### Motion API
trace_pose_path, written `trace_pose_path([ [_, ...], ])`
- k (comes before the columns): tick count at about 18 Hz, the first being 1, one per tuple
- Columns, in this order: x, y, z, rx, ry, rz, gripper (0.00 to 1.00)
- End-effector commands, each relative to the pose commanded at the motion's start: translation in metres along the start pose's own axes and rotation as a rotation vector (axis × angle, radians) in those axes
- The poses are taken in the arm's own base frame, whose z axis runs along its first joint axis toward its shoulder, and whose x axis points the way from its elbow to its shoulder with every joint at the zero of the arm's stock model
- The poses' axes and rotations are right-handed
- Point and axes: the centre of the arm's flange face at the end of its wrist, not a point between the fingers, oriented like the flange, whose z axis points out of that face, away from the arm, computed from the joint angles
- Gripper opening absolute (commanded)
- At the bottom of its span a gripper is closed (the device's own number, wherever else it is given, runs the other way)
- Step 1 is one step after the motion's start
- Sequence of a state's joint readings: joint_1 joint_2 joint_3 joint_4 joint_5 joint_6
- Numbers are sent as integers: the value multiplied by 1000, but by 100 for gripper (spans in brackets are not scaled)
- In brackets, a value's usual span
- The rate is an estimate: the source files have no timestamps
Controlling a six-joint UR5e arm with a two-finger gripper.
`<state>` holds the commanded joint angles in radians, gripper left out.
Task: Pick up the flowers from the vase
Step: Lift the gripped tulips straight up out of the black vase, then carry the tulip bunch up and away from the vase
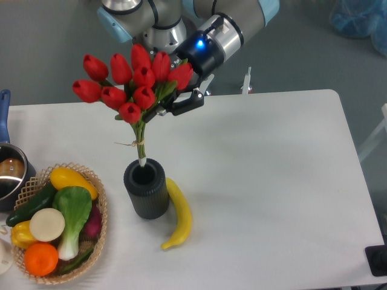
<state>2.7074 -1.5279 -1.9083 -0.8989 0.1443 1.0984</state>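
**Lot: tulip bunch, lifted above its vase**

Flowers (130, 81): red buds, upper left of frame, pinched by the pincer (171, 104) just beneath the heads, on the bunch's right side. Stems hang down, tied low; the pale tip sits just over the vase mouth, seemingly clear of it.

Vase (146, 188): dark ribbed cylinder, upright on the white surface (272, 181), lower left of centre.

Nearby: banana (177, 213) touching or just beside the vase; basket (101, 205) of produce, lower left.

Handling advice: lift straight up until the tip is plainly clear; avoid sideways drift, which could tip the vase.
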Motion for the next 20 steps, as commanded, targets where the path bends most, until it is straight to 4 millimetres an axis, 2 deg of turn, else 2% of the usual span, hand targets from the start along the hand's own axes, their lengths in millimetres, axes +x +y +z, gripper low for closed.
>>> trace_pose_path([
  [4, -7, -13, -22, 12, -46, -25, 40],
  [7, -20, -7, -47, 19, -99, -45, 41],
  [10, -43, 6, -88, 38, -180, -70, 41],
  [14, -83, 34, -133, 89, -242, -119, 42],
  [16, -108, 61, -143, 87, -254, -87, 42],
  [18, -122, 81, -148, 83, -263, -69, 44],
  [20, -123, 83, -152, 81, -270, -59, 44],
])
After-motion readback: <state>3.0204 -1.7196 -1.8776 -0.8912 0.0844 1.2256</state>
